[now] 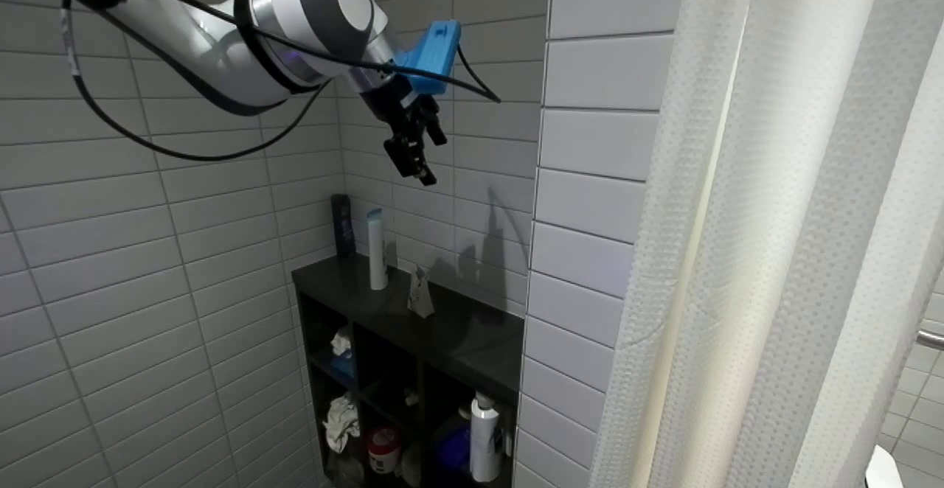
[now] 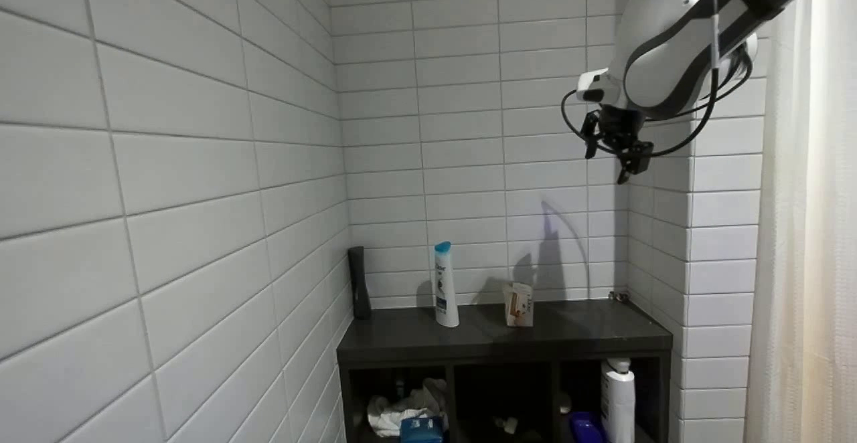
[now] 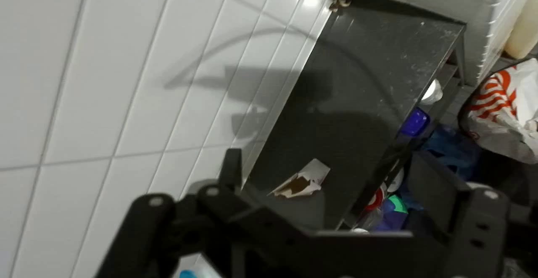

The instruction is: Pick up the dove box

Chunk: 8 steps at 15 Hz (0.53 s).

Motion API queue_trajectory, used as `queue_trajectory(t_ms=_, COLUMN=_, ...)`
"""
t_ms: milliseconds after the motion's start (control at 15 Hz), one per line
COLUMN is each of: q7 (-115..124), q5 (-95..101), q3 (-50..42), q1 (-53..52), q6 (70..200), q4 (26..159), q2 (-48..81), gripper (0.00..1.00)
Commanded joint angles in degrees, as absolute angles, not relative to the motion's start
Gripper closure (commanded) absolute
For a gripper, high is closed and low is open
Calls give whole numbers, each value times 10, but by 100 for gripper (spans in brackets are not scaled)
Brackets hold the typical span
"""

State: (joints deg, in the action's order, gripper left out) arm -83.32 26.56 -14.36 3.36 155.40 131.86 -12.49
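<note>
The dove box is a small, light carton with a torn open top. It stands on the dark shelf top (image 2: pixel 589 316), near its middle, in both exterior views (image 1: pixel 420 298) (image 2: pixel 519 306). The wrist view shows the box (image 3: pixel 314 172) from above, with its ragged opening upward. My gripper (image 1: pixel 434 158) is open and empty, high above the shelf. In an exterior view the gripper (image 2: pixel 606 166) is up and to the right of the box. In the wrist view the box lies between the spread fingers (image 3: pixel 325 160), well below them.
A white bottle with a blue cap (image 2: pixel 446 289) stands beside the box. A dark bottle (image 2: pixel 359 284) stands in the corner. Tiled walls (image 1: pixel 487 141) close in the shelf. A curtain (image 1: pixel 737 252) hangs at the side. The compartments below hold cloths and a white bottle (image 1: pixel 484 440).
</note>
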Motion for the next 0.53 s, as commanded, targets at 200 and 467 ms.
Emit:
queue_trajectory(t_ms=200, q7=-1036, q5=58, q3=-164, q1=-39, q6=1616, q4=1302, q2=-45, gripper=0)
queue_trajectory(t_ms=467, q7=-1106, q5=-19, q3=-157, q1=-50, q6=1606, q4=1284, q2=5, gripper=0)
